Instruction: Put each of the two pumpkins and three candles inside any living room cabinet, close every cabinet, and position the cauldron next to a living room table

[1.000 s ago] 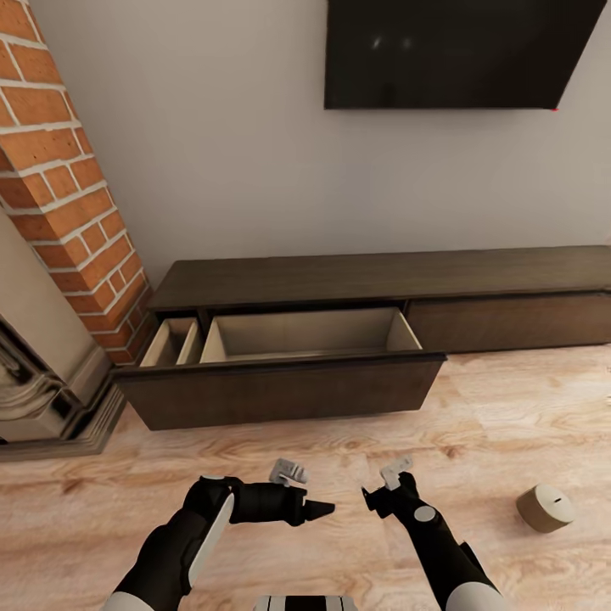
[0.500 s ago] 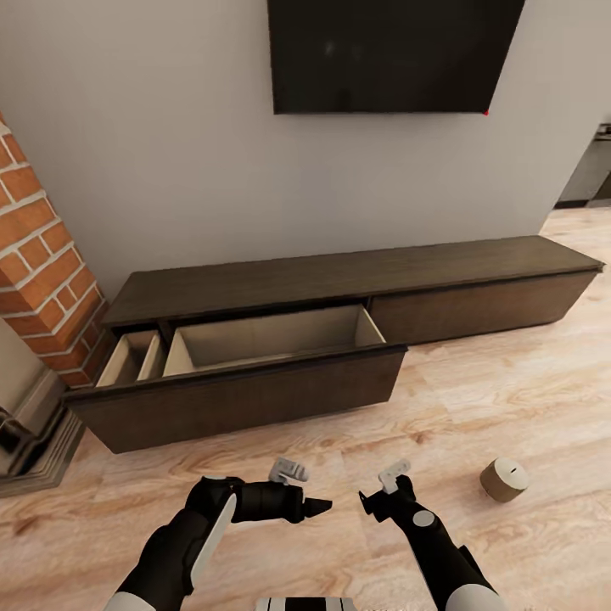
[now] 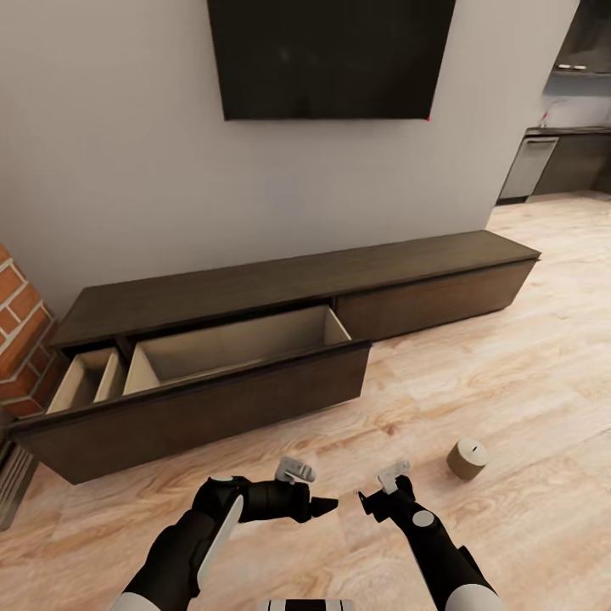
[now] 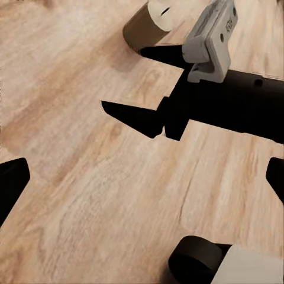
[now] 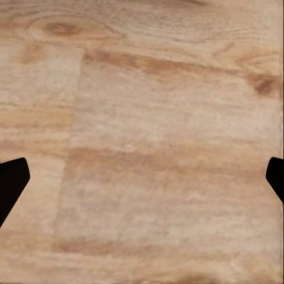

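The cabinet (image 3: 280,284) runs along the wall, long, low and dark brown. Its left drawer (image 3: 204,399) is pulled out, showing two pale wood compartments; the front panel hides their floor. One candle (image 3: 468,458) stands on the wood floor to the right of my arms, and the left wrist view shows this candle (image 4: 148,23) beyond my right arm. My left gripper (image 3: 321,507) hangs low over the floor, open with nothing in it (image 4: 142,180). My right gripper (image 3: 369,502) is beside it, a short way left of the candle, open over bare planks (image 5: 142,177).
A black TV (image 3: 331,59) hangs on the grey wall above the cabinet. The red brick fireplace (image 3: 19,339) stands at the far left. A doorway to a kitchen with dark units (image 3: 560,153) opens at the far right. Wood floor (image 3: 526,356) spreads to the right.
The whole picture has slid left, so the camera has turned right. The kitchen doorway has come into view and the candle sits nearer the middle. Both arms hold the same pose.
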Robot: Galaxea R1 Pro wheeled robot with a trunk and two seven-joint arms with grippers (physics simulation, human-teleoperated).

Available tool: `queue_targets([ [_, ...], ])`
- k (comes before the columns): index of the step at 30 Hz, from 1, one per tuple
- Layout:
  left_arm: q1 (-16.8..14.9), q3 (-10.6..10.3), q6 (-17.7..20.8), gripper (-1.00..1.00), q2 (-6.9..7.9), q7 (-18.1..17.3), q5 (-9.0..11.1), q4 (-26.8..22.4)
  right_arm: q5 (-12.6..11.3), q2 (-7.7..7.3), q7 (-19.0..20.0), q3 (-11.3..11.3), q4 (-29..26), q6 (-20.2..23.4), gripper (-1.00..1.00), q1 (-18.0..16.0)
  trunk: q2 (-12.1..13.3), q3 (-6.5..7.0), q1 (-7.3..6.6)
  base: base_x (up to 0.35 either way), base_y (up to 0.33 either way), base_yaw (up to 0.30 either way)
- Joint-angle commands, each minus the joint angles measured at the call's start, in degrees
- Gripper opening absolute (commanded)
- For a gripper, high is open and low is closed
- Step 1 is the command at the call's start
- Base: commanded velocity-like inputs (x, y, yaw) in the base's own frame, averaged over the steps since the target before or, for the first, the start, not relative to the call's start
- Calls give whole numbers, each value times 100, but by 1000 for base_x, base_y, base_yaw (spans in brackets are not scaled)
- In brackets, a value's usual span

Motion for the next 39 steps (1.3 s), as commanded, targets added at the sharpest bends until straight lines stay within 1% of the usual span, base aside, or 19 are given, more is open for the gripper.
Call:
queue_targets([
  [1, 0, -3, -17, 100, 0, 126, -3, 0, -4, -1, -2, 0, -2, 0, 100, 0, 0, 6, 0, 0, 0, -252],
  [3, 0, -63, -37, 100, -4, 581, 0, 8, -15, -4, -3, -2, -10, 0, 100, 0, 0, 19, 0, 0, 0, -249],
  [4, 0, -94, -39, 100, -4, 678, 1, 17, -17, -5, -4, -3, -13, 0, 100, 0, 0, 25, 0, 0, 0, -247],
  [6, 0, -344, -52, 100, -10, 1154, 16, 189, -22, -6, -7, -13, -19, 0, 100, 0, 0, 37, 0, 0, 0, -245],
  [9, 0, -489, -55, 100, -30, 1403, 26, 309, -23, -2, -8, -16, -16, 0, 100, 0, 0, 57, 0, 0, 0, -242],
  [12, 0, -543, -59, 100, -38, 1589, 41, 357, -24, 5, -8, -17, -11, 0, 100, 0, 0, 76, 0, 0, 0, -237],
  [17, 0, -559, -101, 100, -35, 1657, 58, 369, -21, 9, -8, -18, -1, -4, 100, 0, 0, 110, 0, 0, 0, -233],
  [23, 0, -556, -118, 100, -17, 1652, 61, 339, -16, 11, -8, -18, 1, -5, 100, 0, 0, 149, 0, 0, 0, -225],
  [27, 0, -553, -118, 100, -9, 1645, 61, 329, -10, 37, -19, -13, 3, -10, 100, 0, 0, 157, 0, 0, 0, -68],
  [30, 0, -552, -118, 100, -6, 1641, 61, 333, 5, 54, -32, -10, 37, -89, 100, 0, 0, 149, 0, 0, 0, -38],
  [32, 0, -552, -118, 100, -5, 1639, 61, 333, 0, 53, -40, -9, 153, -173, 100, 0, 0, 136, 0, 0, 0, -48],
  [39, 0, -552, -118, 100, 1, 1623, 61, 331, -8, 48, -27, -9, 271, -266, 100, 0, 0, 75, 0, 0, 0, -16],
])
